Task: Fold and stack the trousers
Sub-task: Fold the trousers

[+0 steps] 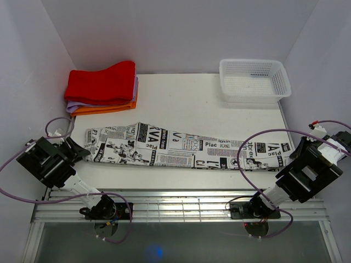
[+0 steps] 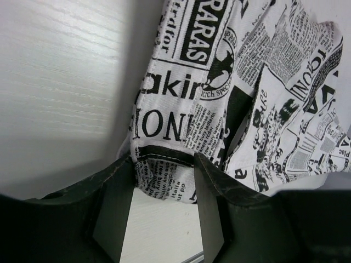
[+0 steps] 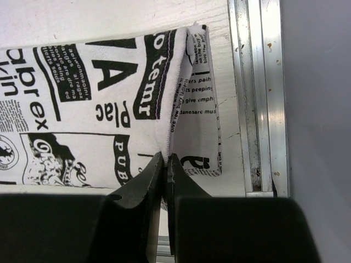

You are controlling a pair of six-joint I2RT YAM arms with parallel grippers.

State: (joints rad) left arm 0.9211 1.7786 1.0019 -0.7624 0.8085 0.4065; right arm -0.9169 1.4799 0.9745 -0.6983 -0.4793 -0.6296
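Observation:
The trousers (image 1: 186,149), white with black newspaper print, lie stretched flat across the table from left to right. My left gripper (image 1: 78,152) is at their left end. In the left wrist view it (image 2: 164,164) is open, with the edge of the trousers (image 2: 164,178) lying between the fingertips, not pinched. My right gripper (image 1: 296,154) is at their right end. In the right wrist view it (image 3: 165,159) is shut on a raised fold of the trousers' end (image 3: 181,109), near the table's right edge.
A stack of folded red, purple and orange cloths (image 1: 103,87) lies at the back left. A white plastic basket (image 1: 255,66) stands at the back right. A metal rail (image 1: 181,200) runs along the near edge and shows in the right wrist view (image 3: 258,93). White walls enclose the table.

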